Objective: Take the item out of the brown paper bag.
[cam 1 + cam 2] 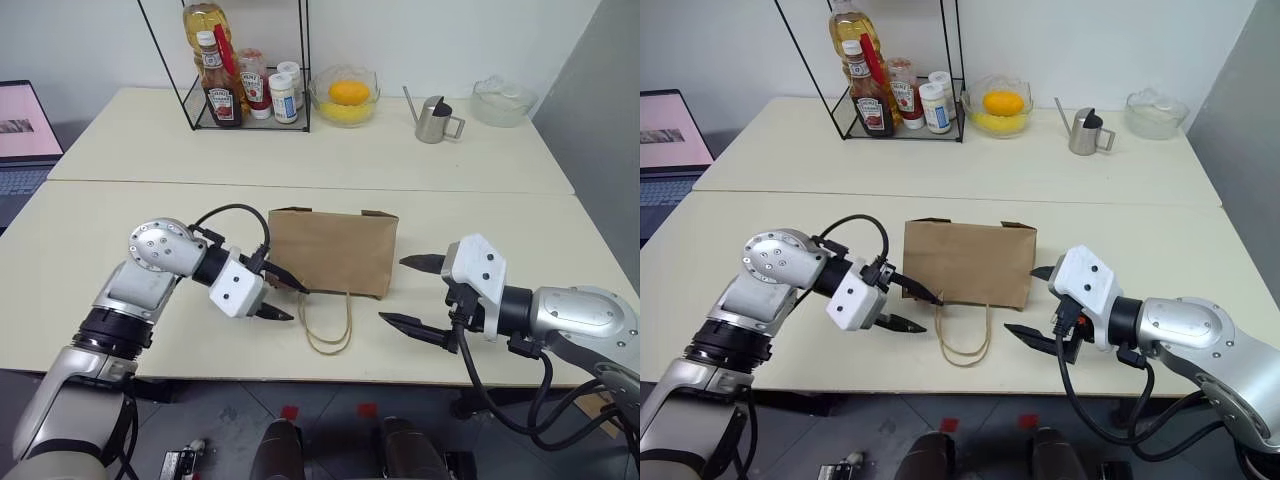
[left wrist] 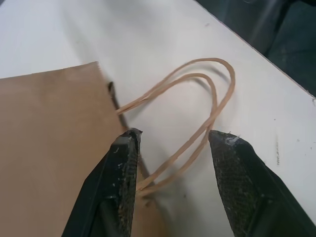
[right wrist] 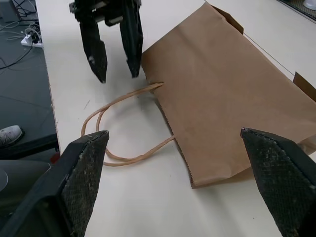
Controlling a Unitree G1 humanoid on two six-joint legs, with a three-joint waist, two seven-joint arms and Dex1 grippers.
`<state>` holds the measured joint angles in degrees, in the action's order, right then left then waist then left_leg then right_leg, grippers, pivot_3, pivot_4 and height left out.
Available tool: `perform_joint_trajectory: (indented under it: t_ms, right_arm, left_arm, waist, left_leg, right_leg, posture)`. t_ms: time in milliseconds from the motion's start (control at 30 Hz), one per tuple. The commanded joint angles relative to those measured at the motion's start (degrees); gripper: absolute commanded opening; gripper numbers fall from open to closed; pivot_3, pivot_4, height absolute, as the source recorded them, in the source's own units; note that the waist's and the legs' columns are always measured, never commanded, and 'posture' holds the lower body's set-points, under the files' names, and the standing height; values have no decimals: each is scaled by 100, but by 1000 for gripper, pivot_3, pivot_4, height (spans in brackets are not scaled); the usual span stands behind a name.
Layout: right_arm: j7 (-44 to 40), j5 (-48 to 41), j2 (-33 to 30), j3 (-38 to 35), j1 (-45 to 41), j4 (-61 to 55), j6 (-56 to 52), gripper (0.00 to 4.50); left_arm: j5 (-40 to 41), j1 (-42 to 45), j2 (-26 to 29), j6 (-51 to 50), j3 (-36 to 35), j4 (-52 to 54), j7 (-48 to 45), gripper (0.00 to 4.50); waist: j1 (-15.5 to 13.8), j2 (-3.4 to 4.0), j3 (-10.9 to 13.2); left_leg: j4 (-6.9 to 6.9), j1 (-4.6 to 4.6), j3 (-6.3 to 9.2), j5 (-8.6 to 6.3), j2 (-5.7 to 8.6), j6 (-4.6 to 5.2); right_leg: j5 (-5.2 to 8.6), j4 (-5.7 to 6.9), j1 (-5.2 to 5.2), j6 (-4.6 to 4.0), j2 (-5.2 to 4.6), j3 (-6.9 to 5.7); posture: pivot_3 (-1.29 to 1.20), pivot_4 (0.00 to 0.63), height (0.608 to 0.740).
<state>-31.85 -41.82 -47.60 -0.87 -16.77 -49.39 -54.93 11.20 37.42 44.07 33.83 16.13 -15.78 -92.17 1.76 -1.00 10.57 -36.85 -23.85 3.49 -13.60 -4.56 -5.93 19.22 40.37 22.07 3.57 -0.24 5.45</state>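
Left end effector [image 1: 277,293] — fingers parted, gripping nothing, tips at the near-left corner of the brown paper bag [image 1: 333,250], just beside the mouth edge where the cord handles [image 1: 327,323] trail out toward the near edge of the counter [image 1: 450,160]. Right end effector [image 1: 420,295] — spread wide, empty, hovering just off the bag's right side, near corner. Bag lies flat mid-counter, mouth facing near. The item cannot be seen; presumably inside the bag.

Step in hand, as I judge it: opening the mouth. Best done by pinching only the top paper layer at the left corner, clear of the cords, and lifting while the right end effector steadies the bag so it doesn't slide.
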Motion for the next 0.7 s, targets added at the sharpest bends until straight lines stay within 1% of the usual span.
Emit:
perform_joint_trajectory:
  t_ms: [33,133,267,333,400,600,700]
  right_arm:
    - [93,-115,-68,-168,-35,-263,-69,4500]
    - [132,-174,-86,-241,-16,-303,-149,4500]
    - [191,-266,-117,-322,21,-359,-254,4500]
    - [217,-318,-141,-354,32,-375,-271,4500]
    - [241,-359,-150,-381,38,-392,-292,4500]
    - [265,-373,-148,-381,36,-390,-303,4500]
    - [247,-355,-159,-374,47,-377,-279,4500]
  left_arm:
    - [82,173,-66,302,112,-23,-33,2341]
    - [231,202,-38,453,317,-11,-33,2341]
    - [575,186,218,470,722,157,-33,2341]
    - [646,217,249,489,809,124,-33,2341]
    - [597,287,175,624,781,-73,-33,2341]
    - [172,695,-362,1528,416,-1189,259,2341]
    - [-18,895,-457,1951,405,-1611,270,2341]
  waist:
    - [0,0,0]
    - [1,0,0]
    - [6,0,0]
    - [7,0,0]
    - [4,0,0]
    - [0,0,0]
    - [3,0,0]
  left_leg:
    - [0,0,0,0,0,0]
    - [0,0,0,0,0,0]
    - [0,0,0,0,0,0]
    - [0,1,1,0,0,0]
    - [0,1,1,0,0,0]
    - [-4,1,2,0,1,1]
    - [-4,1,3,-1,1,1]
  right_leg:
    - [0,0,0,0,0,-1]
    - [0,1,0,0,0,0]
    - [0,2,0,0,0,1]
    - [0,2,0,0,1,1]
    - [0,3,0,0,1,1]
    - [0,4,-1,0,2,0]
    - [0,4,-1,0,4,1]
  posture:
    - [0,150,740]
    - [0,150,740]
    - [0,150,740]
    - [0,150,740]
    - [0,150,740]
    - [0,150,740]
    - [0,150,740]
